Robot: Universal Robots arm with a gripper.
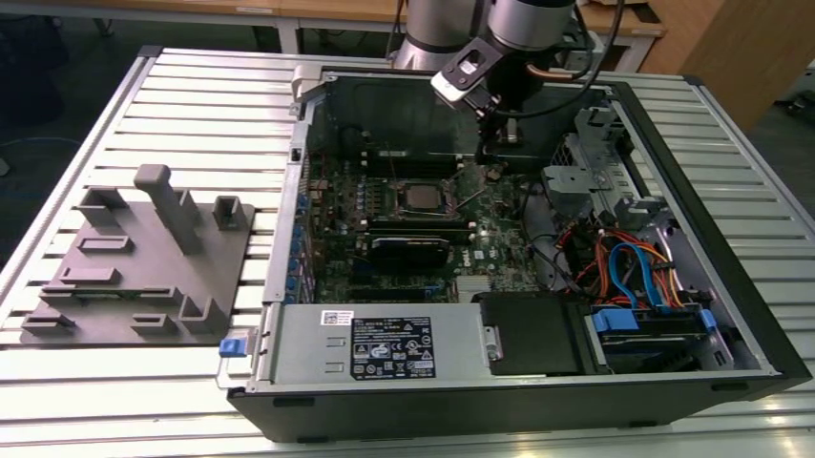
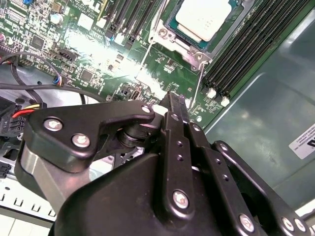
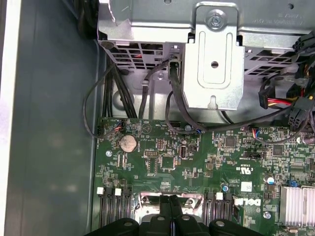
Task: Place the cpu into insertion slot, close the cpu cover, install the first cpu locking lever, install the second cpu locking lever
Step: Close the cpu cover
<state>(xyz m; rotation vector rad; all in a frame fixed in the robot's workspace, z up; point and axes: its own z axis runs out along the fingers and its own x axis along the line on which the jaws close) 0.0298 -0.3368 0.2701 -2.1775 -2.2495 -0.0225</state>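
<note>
Open room is lying over the cpu (image 1: 418,197), with low memory slots (image 2: 246,49) sitting on both sides of it. Loose cables (image 1: 560,246) and a metal bracket (image 1: 575,174) are crowding the case (image 1: 732,320) toward the exterior view's right.

- The arm (image 1: 440,24) enters at the far edge of the exterior view, its silvery-grey links standing steeply.
- The wrist (image 1: 465,72) tilts toward the exterior view's left.
- The gripper (image 1: 499,143) hangs below the wrist and points straight down.
- In both wrist views its black linkage fingers (image 2: 174,132) are drawn together.
- The fingertips (image 3: 165,209) meet along a single seam, and the outer links are folded in alongside.
</note>
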